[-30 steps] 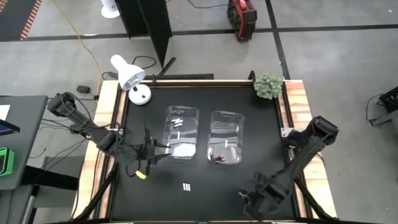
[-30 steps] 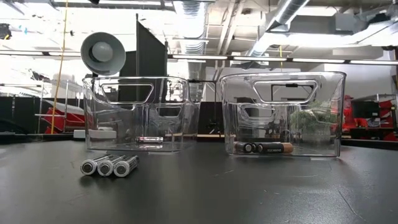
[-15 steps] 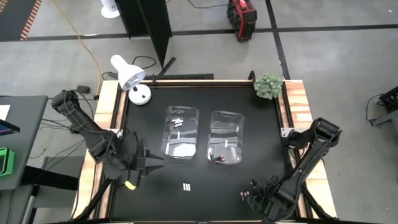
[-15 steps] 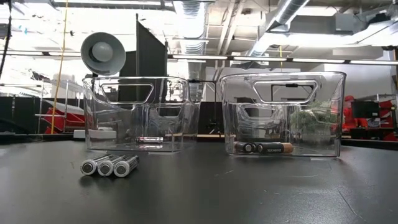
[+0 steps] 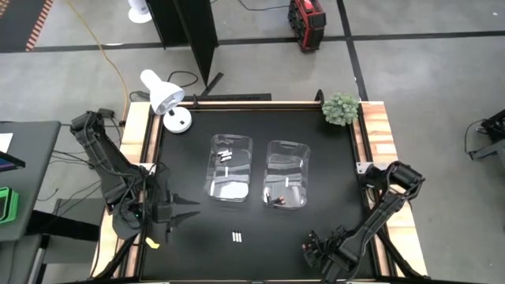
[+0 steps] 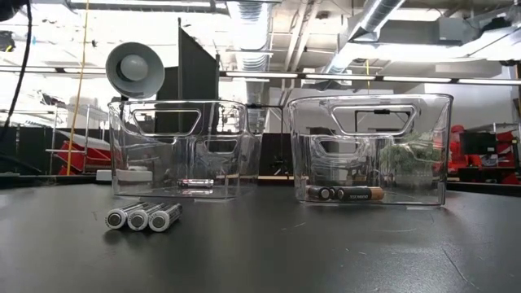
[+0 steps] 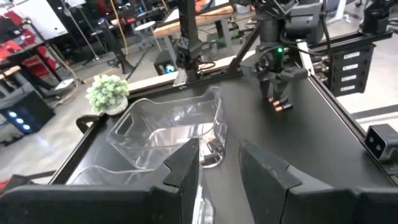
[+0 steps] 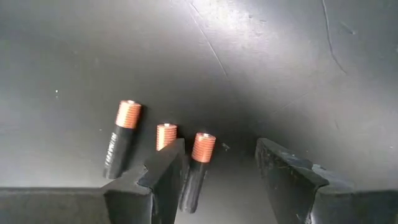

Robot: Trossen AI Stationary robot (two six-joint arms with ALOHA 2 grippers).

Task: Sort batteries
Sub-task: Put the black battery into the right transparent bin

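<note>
Left gripper: (image 5: 189, 211) at about 8 o'clock on the table, just beside the left bin, fingers parted with nothing between them.
Right gripper: (image 8: 217, 171) low at about 5 o'clock near the front edge, fingers spread wide above the mat, holding nothing; from overhead the arm covers it.
Copper-tipped batteries: (image 8: 194, 168) three dark ones lying on the mat under the right gripper; the middle one is half hidden behind a finger, another lies partly between the fingers.
Silver batteries: (image 6: 143, 217) three side by side at 6 o'clock, in front of the left bin, ends toward the low camera.
Left bin: (image 5: 231, 145) clear, holds a few pale batteries; count hard to make out.
Right bin: (image 5: 286, 148) clear, with dark batteries (image 6: 345, 194) at its front wall; reflections blur how many.
</note>
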